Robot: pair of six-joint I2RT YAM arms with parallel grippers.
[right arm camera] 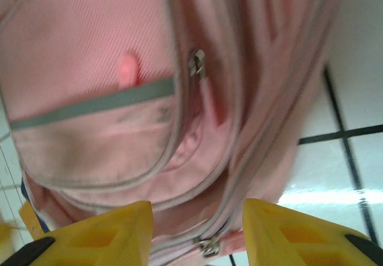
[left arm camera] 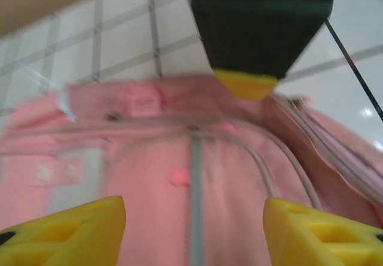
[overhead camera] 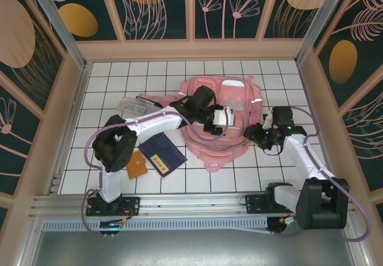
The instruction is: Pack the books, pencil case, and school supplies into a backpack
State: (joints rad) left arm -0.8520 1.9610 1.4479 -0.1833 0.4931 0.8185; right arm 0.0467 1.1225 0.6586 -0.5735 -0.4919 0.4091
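Gaping wide and empty over the pink backpack [overhead camera: 230,149] at mid-bench [overhead camera: 108,80], the left end effector [left arm camera: 194,230] was judged best lowered squarely onto its fabric before closing, the right end effector's [right arm camera: 197,230] hold at the right rim being unclear.

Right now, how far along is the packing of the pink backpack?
Nothing looks packed yet. The flat navy-blue book, the small orange-brown notebook and the clear rectangular pencil case all lie on the table beside the large pink fabric backpack. In hand: the left gripper hovers open over it; the right gripper is at its zippered edge, grip unclear. Left: all three must go in.
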